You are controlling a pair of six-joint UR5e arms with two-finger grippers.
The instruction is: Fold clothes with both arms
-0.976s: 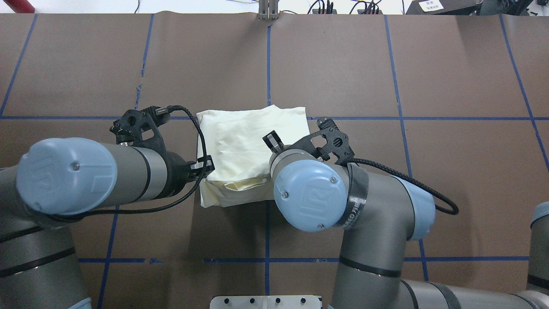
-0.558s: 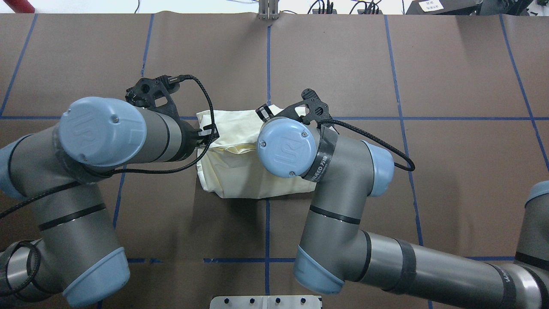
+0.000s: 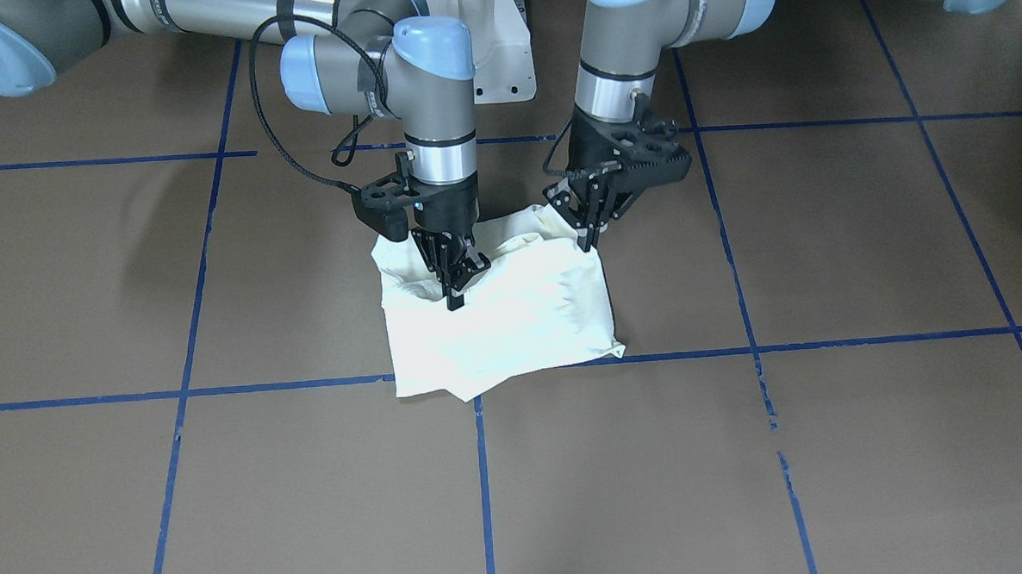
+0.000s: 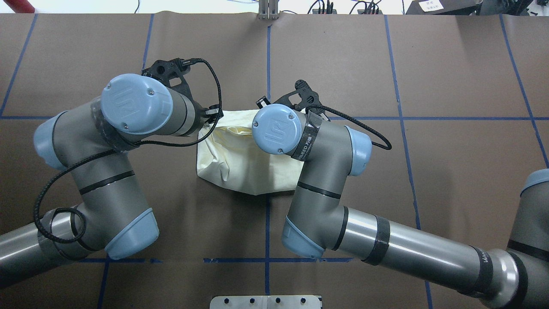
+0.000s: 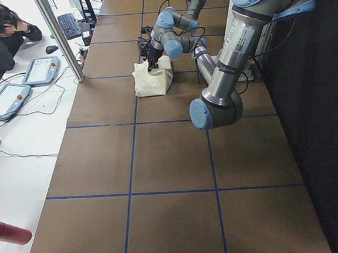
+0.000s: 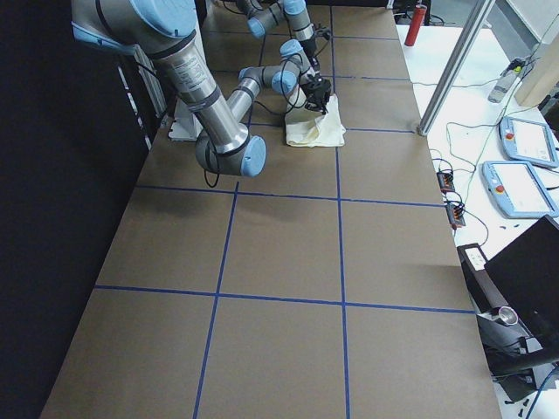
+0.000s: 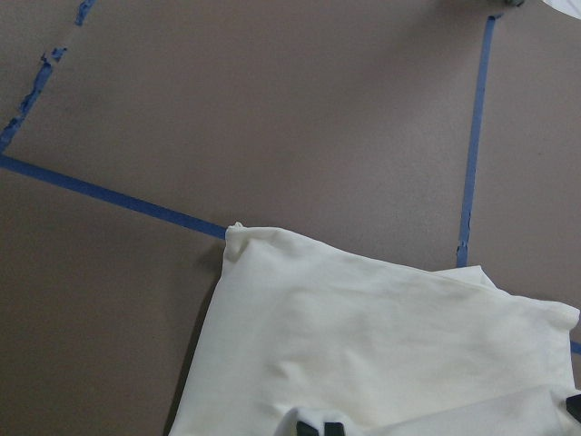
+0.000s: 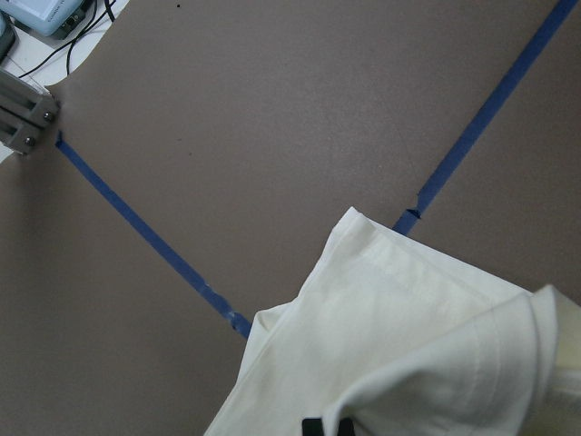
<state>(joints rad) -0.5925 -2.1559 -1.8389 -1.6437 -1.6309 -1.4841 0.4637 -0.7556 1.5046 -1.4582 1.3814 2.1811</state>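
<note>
Two claws pinch the cream garment [image 3: 513, 326] on the bench [image 3: 742, 449], closed on its raised edge: left claw [image 3: 589, 228] at 11 o'clock, right claw [image 3: 453, 283] at 1 o'clock, from overhead. Fold appears part-done; lay-down and release remain.

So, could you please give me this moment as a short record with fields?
Surface: brown table with blue tape grid
Item: cream garment, partly folded, bunched at the grippers
Left gripper: shut on the garment's raised edge
Right gripper: shut on the same raised edge
Stage: fold under way, edge not yet laid down
</note>
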